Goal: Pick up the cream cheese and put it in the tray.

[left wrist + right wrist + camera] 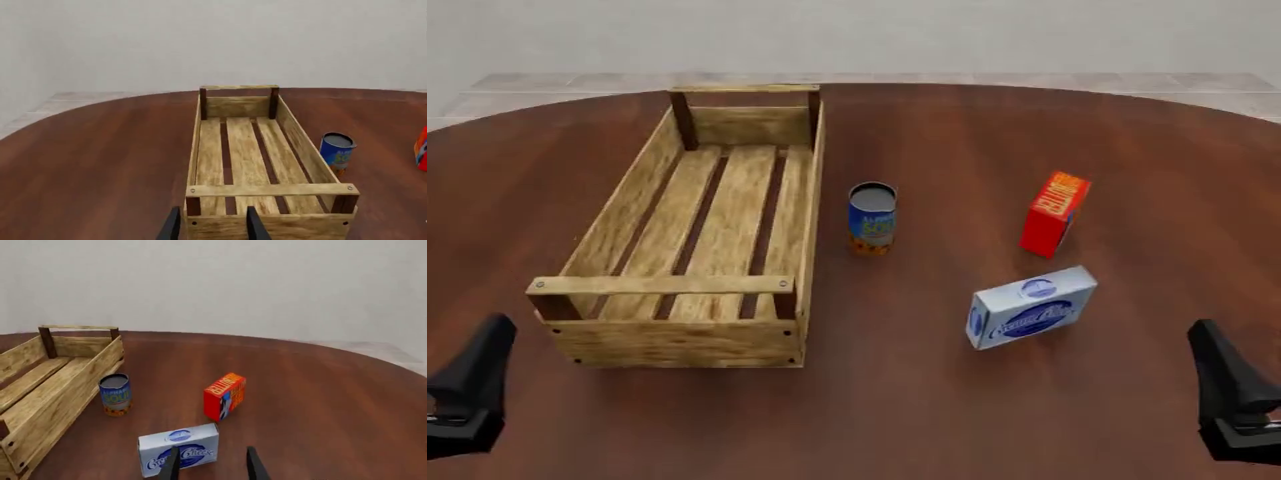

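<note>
Cream cheese: the cream cheese (1032,308) is standing on its long narrow edge on the worktop (961,420), on my right side, well apart from the tray (667,345), with nothing holding it.
Tray: it is sitting on my left with its slatted floor bare, long side running away from me.
Right claw: my right claw (210,464) is hanging near the box with its fingers apart and nothing between them.
Left claw: my left claw (212,224) is waiting just short of the tray's near end, fingers apart, carrying nothing.
Neighbours: the red box (1054,213) is standing just beyond the cream cheese, and the blue can (872,217) is standing between it and the tray.
Risk, grasp: the box is standing askew to my fingers, so I judge a careless closing could pinch a corner and spin it away.
Risk, carry: I am expecting a low swing towards the tray to topple the can, or to catch the tray's side rail.
</note>
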`<state>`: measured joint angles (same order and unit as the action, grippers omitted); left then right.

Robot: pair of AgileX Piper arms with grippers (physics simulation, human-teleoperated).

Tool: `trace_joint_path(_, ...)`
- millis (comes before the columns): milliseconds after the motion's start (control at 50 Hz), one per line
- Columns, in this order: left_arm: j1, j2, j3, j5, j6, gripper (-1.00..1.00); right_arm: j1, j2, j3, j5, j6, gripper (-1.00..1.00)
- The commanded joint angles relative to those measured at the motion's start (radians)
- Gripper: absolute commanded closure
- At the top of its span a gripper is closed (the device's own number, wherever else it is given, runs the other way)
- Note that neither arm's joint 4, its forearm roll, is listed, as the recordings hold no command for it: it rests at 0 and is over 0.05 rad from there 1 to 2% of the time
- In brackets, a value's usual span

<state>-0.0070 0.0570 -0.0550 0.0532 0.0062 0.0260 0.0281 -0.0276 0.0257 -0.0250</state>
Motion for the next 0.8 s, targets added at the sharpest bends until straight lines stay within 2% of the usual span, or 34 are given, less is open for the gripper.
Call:
trace_joint_path(20, -0.001, -0.046, 0.054, -0.055, 0.020, -1.00, -0.023, -0.022, 0.019, -0.021, 0.033, -1.00)
trace_joint_path(100, -0.025, -0.042, 0.055, -0.048, 0.062, -1.00, -0.025, -0.025, 0.017, -0.018, 0.030, -1.00)
trace_joint_path(340, -0.065, -0.023, 0.041, -0.036, 0.028, -1.00, -0.029, -0.027, 0.010, -0.013, 0.025, -1.00)
trace_joint_path(500, -0.102, -0.022, -0.060, 0.059, 0.020, -1.00, -0.027, -0.028, 0.008, -0.017, 0.021, -1.00)
trace_joint_path(680, -0.131, 0.054, -0.141, 0.054, 0.010, -1.00, -0.030, -0.028, 0.008, -0.017, 0.024, -1.00)
trace_joint_path(800, -0.184, 0.109, -0.221, 0.071, 0.005, -1.00, -0.030, -0.028, 0.008, -0.017, 0.023, -1.00)
